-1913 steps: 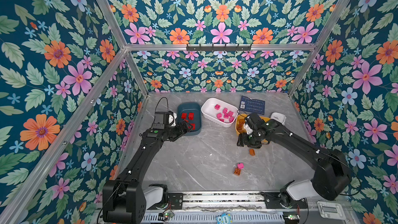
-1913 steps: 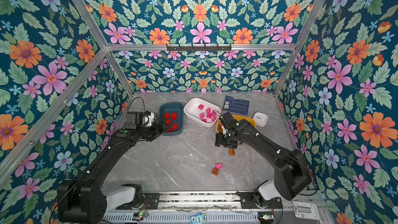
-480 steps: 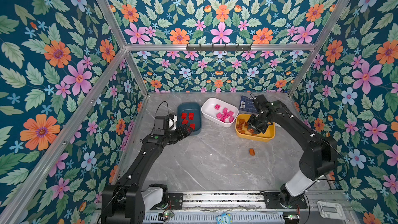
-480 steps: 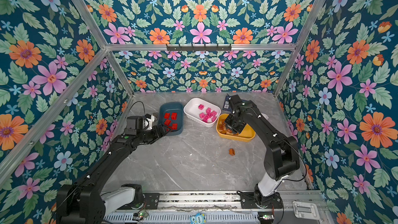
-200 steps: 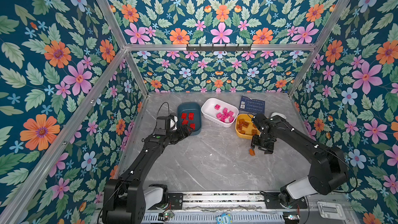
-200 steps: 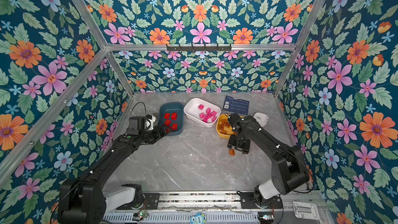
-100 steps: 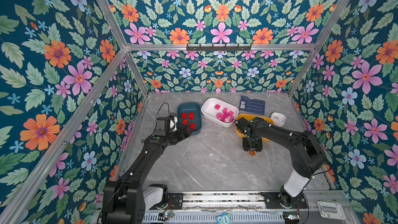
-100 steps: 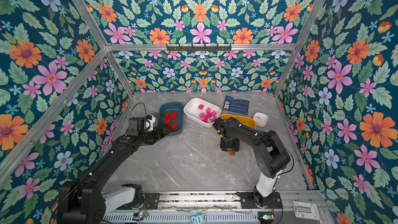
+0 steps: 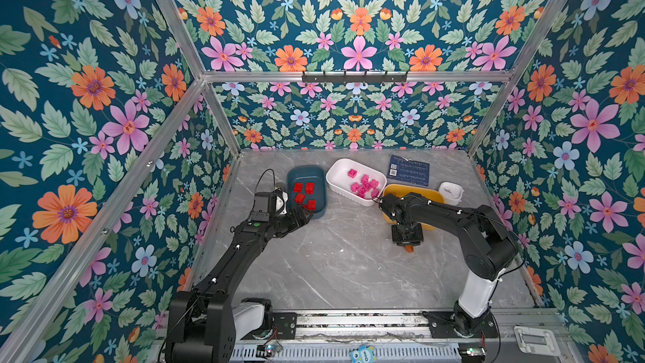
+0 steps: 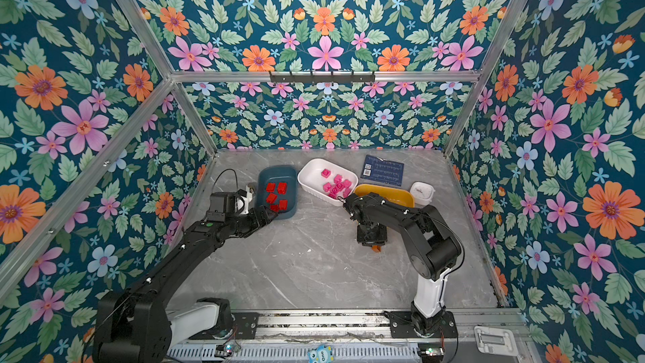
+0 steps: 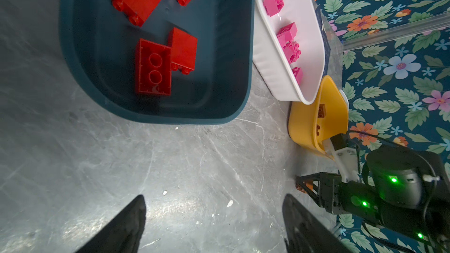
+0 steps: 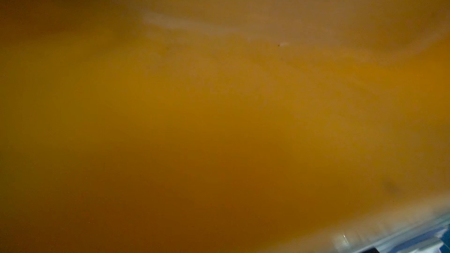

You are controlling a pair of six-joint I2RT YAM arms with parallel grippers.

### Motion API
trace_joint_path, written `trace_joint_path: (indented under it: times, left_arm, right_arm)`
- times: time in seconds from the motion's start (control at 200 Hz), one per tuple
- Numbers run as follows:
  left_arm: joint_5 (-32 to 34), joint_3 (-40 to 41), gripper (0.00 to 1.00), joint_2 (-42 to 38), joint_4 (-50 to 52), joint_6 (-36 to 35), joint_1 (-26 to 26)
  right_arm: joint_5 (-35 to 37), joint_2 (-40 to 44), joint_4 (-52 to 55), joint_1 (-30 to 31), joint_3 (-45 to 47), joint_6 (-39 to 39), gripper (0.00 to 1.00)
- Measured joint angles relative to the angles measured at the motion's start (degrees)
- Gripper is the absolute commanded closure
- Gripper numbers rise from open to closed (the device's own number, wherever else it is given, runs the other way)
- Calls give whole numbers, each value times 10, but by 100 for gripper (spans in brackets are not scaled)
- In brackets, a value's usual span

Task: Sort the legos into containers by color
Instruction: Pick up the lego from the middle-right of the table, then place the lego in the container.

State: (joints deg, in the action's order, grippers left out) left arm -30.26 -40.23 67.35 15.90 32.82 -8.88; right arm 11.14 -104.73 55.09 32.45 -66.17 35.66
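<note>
Red legos (image 9: 303, 195) lie in the dark teal bin (image 9: 306, 168) and pink legos (image 9: 364, 185) in the white bin (image 9: 335, 176). The yellow bin (image 9: 412, 190) is partly hidden behind my right arm; the left wrist view shows brown-orange legos (image 11: 321, 111) inside it. One brown-orange lego (image 9: 409, 248) rests on the table just in front of that bin. My right gripper (image 9: 408, 244) points straight down, closing on this lego (image 11: 308, 185). A yellow-orange blur fills the right wrist view. My left gripper (image 11: 214, 197) hovers open and empty over the table, in front of the teal bin (image 11: 155, 115).
A flat dark blue printed card (image 9: 409, 170) lies at the back. A small white dish (image 9: 450, 193) stands right of the yellow bin. Flowered walls with aluminium posts close the table on three sides, and a metal rail (image 9: 349, 319) runs along the front.
My right gripper has swung over the loose brown-orange lego, come down and begun to close its fingers round it. The left arm has sunk a little.
</note>
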Motion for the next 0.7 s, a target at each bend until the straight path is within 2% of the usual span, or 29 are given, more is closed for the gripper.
trace_joint_path:
  times: [0.2,0.49,0.7]
  left_arm:
    - [0,1,12,1,0,0,0]
    - [0,1,12,2,0,0,0]
    - [0,-6,12,7,-1,0,0]
  right_arm:
    - [0,5,7,1,9,-2,78]
    - [11,50,43,1,-21,-3,82]
    - [10,80,75,-22,-94,-15,82]
